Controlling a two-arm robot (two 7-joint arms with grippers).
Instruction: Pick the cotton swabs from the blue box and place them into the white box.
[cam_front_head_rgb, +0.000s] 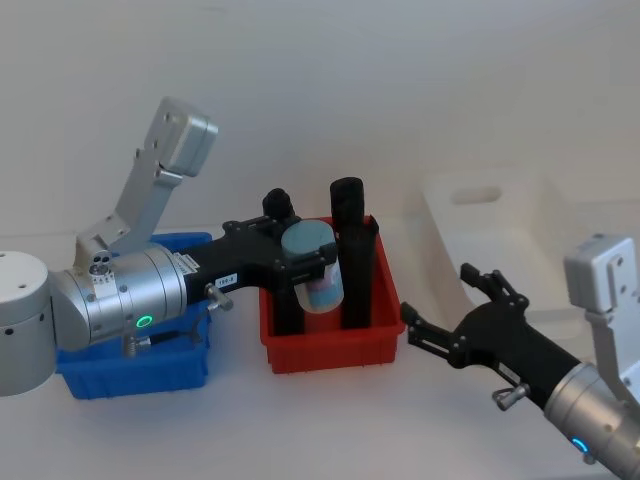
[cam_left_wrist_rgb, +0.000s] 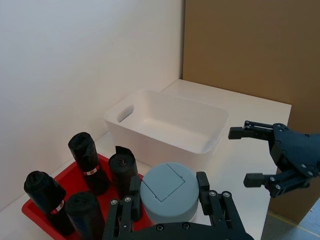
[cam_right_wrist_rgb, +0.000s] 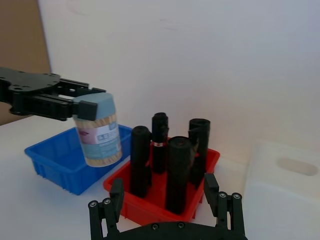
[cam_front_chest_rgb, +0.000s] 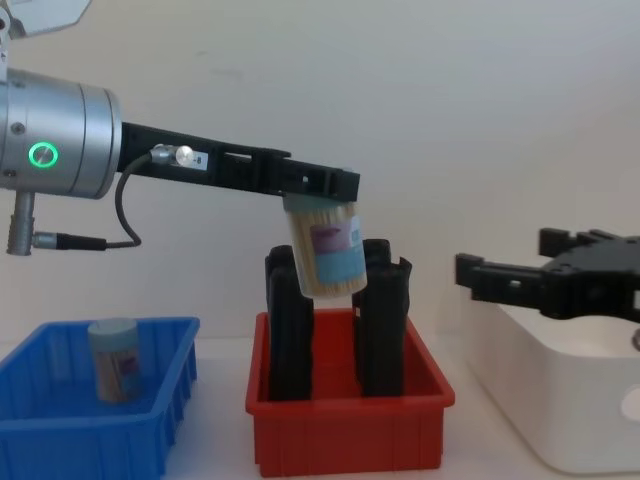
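My left gripper (cam_front_head_rgb: 308, 255) is shut on a jar of cotton swabs (cam_front_head_rgb: 314, 268) with a light blue lid and holds it in the air over the red bin (cam_front_head_rgb: 335, 352). The chest view shows that jar (cam_front_chest_rgb: 326, 250) tilted slightly, above the black rolls. A second jar (cam_front_chest_rgb: 112, 360) stands in the blue box (cam_front_chest_rgb: 90, 440) at the left. The white box (cam_front_head_rgb: 450, 225) sits at the far right. My right gripper (cam_front_head_rgb: 438, 292) hovers open and empty in front of the white box, to the right of the red bin.
The red bin (cam_front_chest_rgb: 345, 435) between the blue box and the white box (cam_front_chest_rgb: 560, 420) holds several tall black rolls (cam_front_chest_rgb: 380, 320), reaching nearly up to the held jar. A white wall runs behind the table.
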